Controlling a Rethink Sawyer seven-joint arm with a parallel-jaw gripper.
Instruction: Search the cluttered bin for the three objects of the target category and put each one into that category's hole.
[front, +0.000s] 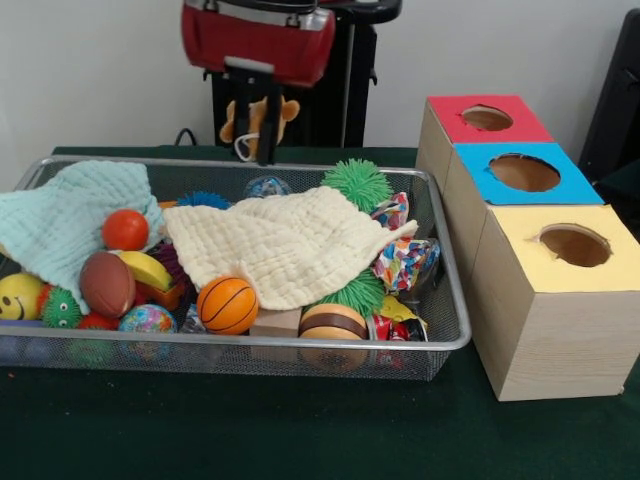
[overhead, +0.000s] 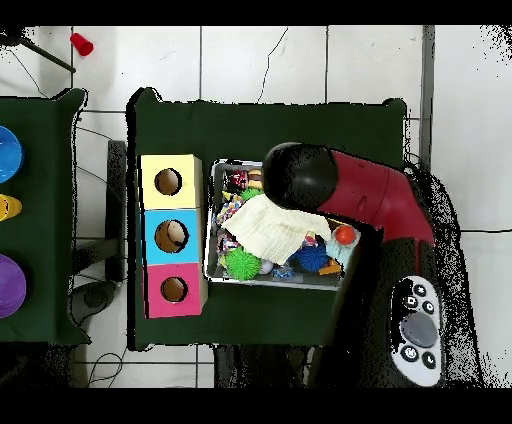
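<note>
Front view: tool (front: 262, 125) w/ plush toy (front: 258, 116)

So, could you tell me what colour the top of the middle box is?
Blue; the middle box shows best in the front view.

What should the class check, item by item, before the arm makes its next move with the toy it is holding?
1. Grasp: gripper shut on the brown plush toy: ok.
2. Toy clear of the bin: it hangs above the bin: ok.
3. Red hole, blue hole and yellow hole uncovered: ok.
4. Which hole takes plush toys: cannot tell.
5. More plush toys in the bin: cannot tell; the cream cloth and green cloth hide much.
</note>
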